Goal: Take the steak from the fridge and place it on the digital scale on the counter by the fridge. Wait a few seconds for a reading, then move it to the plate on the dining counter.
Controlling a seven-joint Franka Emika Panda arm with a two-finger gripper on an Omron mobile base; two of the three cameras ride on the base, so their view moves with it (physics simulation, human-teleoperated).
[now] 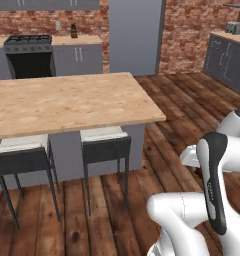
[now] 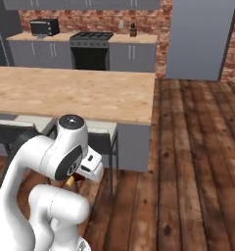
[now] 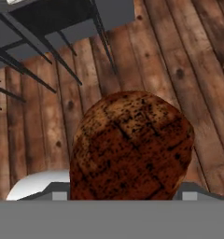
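You held the steak [image 3: 130,147] low over the plank floor [image 3: 188,60], on the near side of the dining counter [image 1: 67,102] beside its stools [image 1: 106,142]. The gripper [image 2: 74,180] appeared clamped on the steak, with the tips showing on either side of the meat, though the grip depth could not be confirmed. A shallow pinch risked dropping the steak during base travel or a wide arm swing, and the stool legs stood close enough to snag the arm. No blue plate was visible on the counter's surface. The fridge [image 2: 200,39] stood behind the counter's far end, its top cut off.
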